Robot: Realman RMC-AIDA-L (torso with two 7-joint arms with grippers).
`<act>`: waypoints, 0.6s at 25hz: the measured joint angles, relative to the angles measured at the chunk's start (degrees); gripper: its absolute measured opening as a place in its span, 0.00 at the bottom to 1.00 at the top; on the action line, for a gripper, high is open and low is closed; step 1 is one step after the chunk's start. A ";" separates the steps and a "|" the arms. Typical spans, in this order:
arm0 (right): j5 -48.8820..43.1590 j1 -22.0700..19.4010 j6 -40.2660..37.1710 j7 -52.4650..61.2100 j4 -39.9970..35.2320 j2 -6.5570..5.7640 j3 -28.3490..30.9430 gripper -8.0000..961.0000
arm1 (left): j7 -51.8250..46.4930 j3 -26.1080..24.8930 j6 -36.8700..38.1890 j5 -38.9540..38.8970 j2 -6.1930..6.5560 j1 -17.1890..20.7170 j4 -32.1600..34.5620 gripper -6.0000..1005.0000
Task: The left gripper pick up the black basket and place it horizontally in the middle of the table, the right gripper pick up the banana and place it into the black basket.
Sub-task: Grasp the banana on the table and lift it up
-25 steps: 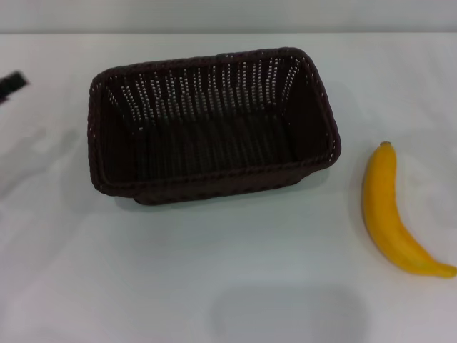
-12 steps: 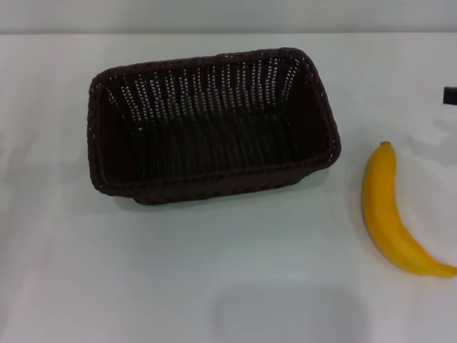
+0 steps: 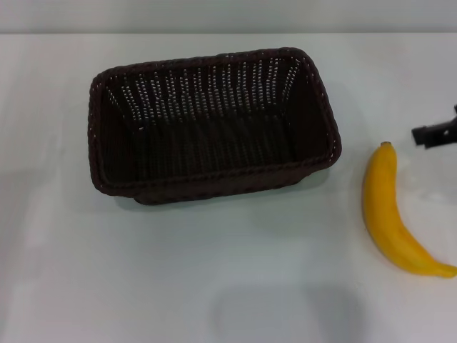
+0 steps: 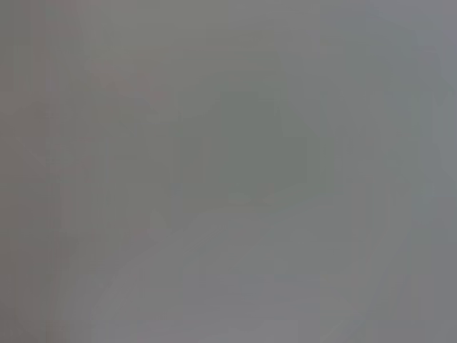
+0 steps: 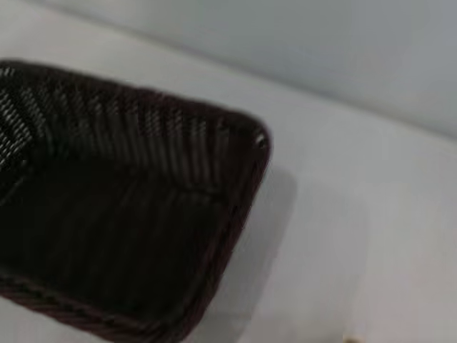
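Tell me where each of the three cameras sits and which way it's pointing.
Head view: from the robot's head, down on the white table, dark woven basket, yellow banana; the right gripper enters at the right edge.
Left wrist view: only featureless grey; no body part visible.
Right wrist view: obliquely at the basket; no fingers visible.
Shared: head and right wrist views both show the basket.

Baskets: you are seeing one black basket [image 3: 214, 125] sitting on the table [image 3: 214, 271].
Bananas: you are seeing one banana [image 3: 389, 214] lying there.
Grippers: you are seeing one, the right gripper [image 3: 435, 133], showing at the edge.
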 joint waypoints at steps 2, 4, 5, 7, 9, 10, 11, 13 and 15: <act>-3.13 1.50 3.15 6.51 2.26 0.12 -4.39 0.86 | 1.42 -0.04 0.56 -0.54 -0.01 -0.82 -1.32 0.89; -5.05 3.25 5.14 11.82 2.94 0.26 -10.17 0.85 | 1.92 -0.07 0.63 -1.19 -0.04 -1.23 -1.70 0.89; -6.42 3.88 5.53 14.01 2.95 0.27 -12.85 0.85 | 2.13 -0.08 0.64 -1.56 -0.07 -1.52 -1.95 0.89; -9.78 5.15 5.97 18.61 2.60 0.41 -19.27 0.85 | 2.60 -0.09 0.66 -2.10 -0.09 -2.59 -2.78 0.89; -13.35 6.33 6.35 23.38 2.11 0.52 -24.49 0.85 | 3.55 -0.09 0.75 -2.45 -0.09 -3.95 -3.78 0.89; -14.06 6.67 6.42 25.17 1.88 0.54 -26.26 0.85 | 4.03 -0.10 0.85 -2.49 -0.07 -4.52 -4.01 0.89; -14.78 6.97 6.44 27.19 1.60 0.56 -28.15 0.85 | 4.48 -0.09 0.97 -2.51 -0.06 -4.93 -4.18 0.89; -15.13 7.11 6.16 29.33 0.81 0.62 -30.30 0.85 | 5.05 -0.09 1.26 -2.53 -0.06 -5.67 -4.27 0.89; -15.53 7.16 5.59 30.53 -0.38 0.72 -31.71 0.85 | 5.27 -0.09 1.44 -2.55 -0.06 -6.16 -4.33 0.89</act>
